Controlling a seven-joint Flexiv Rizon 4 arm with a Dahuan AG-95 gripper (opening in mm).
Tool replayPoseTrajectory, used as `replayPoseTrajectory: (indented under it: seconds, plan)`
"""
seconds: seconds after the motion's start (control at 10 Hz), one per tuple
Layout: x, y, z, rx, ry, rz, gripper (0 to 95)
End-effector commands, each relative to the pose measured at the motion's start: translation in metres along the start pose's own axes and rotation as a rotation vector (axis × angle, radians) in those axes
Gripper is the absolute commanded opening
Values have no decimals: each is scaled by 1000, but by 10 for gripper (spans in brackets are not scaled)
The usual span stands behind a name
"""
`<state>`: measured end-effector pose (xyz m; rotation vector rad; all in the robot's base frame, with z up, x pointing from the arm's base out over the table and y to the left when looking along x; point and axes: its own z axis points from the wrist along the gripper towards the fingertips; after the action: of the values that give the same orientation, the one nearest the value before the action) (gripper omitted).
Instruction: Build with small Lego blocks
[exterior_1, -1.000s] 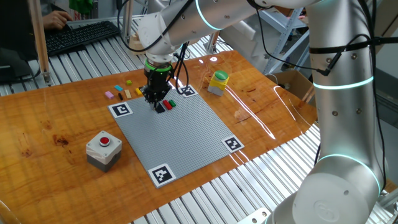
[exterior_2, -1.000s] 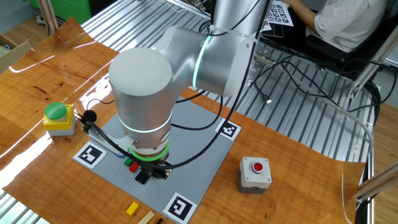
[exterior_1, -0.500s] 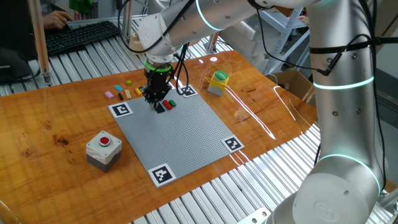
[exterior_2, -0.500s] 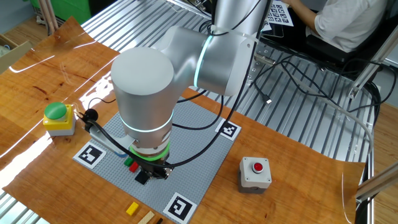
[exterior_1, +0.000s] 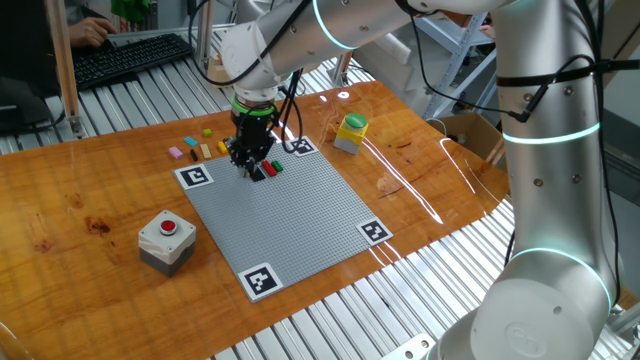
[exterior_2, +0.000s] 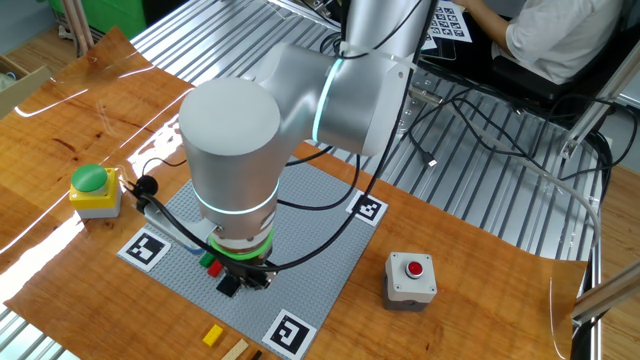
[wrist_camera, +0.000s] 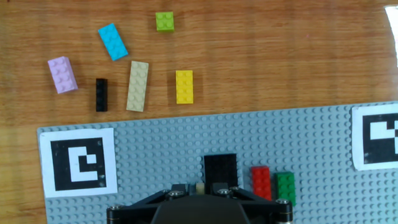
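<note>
A grey baseplate (exterior_1: 290, 210) lies on the wooden table. A black brick (wrist_camera: 221, 168), a red brick (wrist_camera: 260, 182) and a green brick (wrist_camera: 285, 186) sit in a row near its far edge. My gripper (wrist_camera: 199, 186) hovers low just left of the black brick, its jaws close together with a pale sliver between them; it also shows in both fixed views (exterior_1: 250, 165). Loose on the wood beyond the plate lie pink (wrist_camera: 62, 74), blue (wrist_camera: 112, 42), lime (wrist_camera: 165, 21), small black (wrist_camera: 101, 94), tan (wrist_camera: 137, 86) and yellow (wrist_camera: 185, 86) bricks.
A yellow box with a green button (exterior_1: 351, 131) stands past the plate's far right corner. A grey box with a red button (exterior_1: 166, 240) stands left of the plate. Black-and-white marker tags (wrist_camera: 78, 167) sit at the plate's corners. A keyboard (exterior_1: 130, 55) lies behind the table.
</note>
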<state>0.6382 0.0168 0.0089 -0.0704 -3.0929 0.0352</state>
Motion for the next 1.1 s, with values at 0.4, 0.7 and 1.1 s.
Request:
replayPoseTrajectory:
  seconds: [0.4,0.7,1.1]
  plan:
    - [2,0,-7,10,5,5,190]
    - [3,1,-11,17,15,-15,190]
    - [4,1,-13,17,17,-34,0]
